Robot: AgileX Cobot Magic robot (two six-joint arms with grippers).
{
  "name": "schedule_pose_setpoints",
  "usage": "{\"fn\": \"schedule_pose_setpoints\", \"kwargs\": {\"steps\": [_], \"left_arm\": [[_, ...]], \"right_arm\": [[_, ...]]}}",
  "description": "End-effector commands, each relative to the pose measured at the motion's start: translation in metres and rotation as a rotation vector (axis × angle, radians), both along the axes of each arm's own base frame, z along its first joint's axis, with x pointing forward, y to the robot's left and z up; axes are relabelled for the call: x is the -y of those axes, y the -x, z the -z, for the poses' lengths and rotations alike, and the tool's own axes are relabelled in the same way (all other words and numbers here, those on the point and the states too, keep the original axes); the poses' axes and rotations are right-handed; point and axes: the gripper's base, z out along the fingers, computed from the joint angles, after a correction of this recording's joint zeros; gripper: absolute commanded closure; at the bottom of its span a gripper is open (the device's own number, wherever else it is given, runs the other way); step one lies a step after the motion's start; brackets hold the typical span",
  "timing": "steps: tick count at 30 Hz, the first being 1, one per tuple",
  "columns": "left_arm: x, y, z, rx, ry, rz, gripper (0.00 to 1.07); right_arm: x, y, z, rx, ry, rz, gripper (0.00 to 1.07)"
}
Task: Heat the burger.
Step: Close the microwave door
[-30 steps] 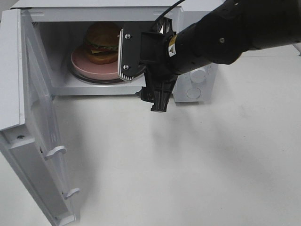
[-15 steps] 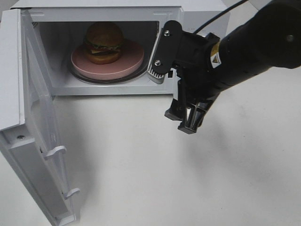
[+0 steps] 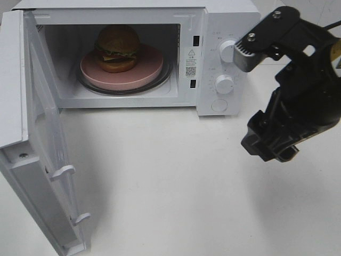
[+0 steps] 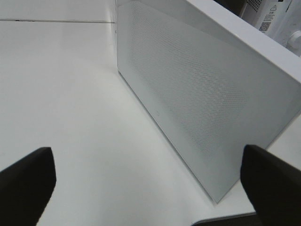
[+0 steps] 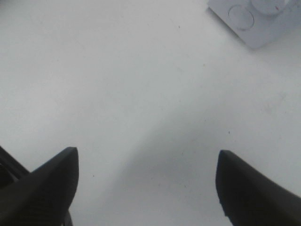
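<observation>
Right fingers [image 5: 42, 188] spread wide, pinching nothing, above the white table [image 5: 141, 70].
Left fingers [image 4: 26, 179] likewise spread and empty, facing the perforated panel of the swung-open microwave door [image 4: 197, 94]. Further out, near the control knobs [image 3: 226, 84] of the microwave [image 3: 229, 13], the right arm [image 3: 314, 80], well apart from the burger [image 3: 118, 47]. Burger upright inside the cavity on a round pink plate [image 3: 145, 72], toward the plate's left side, glass turntable beneath.

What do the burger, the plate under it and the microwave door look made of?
Burger: likely plastic replica, given its glossy, uniform bun. Plate: matte pink, perhaps plastic or ceramic; unclear. Microwave door: white frame, material unclear, around a finely perforated mesh panel.
</observation>
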Motion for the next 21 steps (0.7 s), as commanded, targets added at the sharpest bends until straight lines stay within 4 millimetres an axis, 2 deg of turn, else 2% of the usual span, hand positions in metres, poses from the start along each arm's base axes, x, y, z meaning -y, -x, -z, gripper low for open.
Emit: {"fn": "schedule_pose_setpoints", "kwargs": {"steps": [1, 6, 8, 11, 13, 19, 21], "left_arm": [[0.000, 0.003, 0.000, 0.015, 0.001, -0.001, 0.06], [0.000, 0.003, 0.000, 0.015, 0.001, -0.001, 0.06], [0.000, 0.003, 0.000, 0.015, 0.001, -0.001, 0.06], [0.000, 0.003, 0.000, 0.015, 0.001, -0.001, 0.06], [0.000, 0.003, 0.000, 0.015, 0.001, -0.001, 0.06], [0.000, 0.003, 0.000, 0.015, 0.001, -0.001, 0.06], [0.000, 0.003, 0.000, 0.015, 0.001, -0.001, 0.06]], "right_arm": [[0.008, 0.012, -0.006, -0.032, 0.005, 0.040, 0.31], [0.019, 0.027, -0.016, -0.054, 0.013, 0.057, 0.31], [0.030, 0.042, -0.021, -0.045, -0.010, 0.063, 0.31], [0.033, 0.046, -0.022, -0.041, -0.016, 0.064, 0.31], [0.045, 0.061, -0.021, -0.026, -0.028, 0.066, 0.31], [0.055, 0.074, -0.020, -0.004, -0.046, 0.068, 0.31], [0.064, 0.087, -0.018, 0.010, -0.057, 0.070, 0.31]]}}
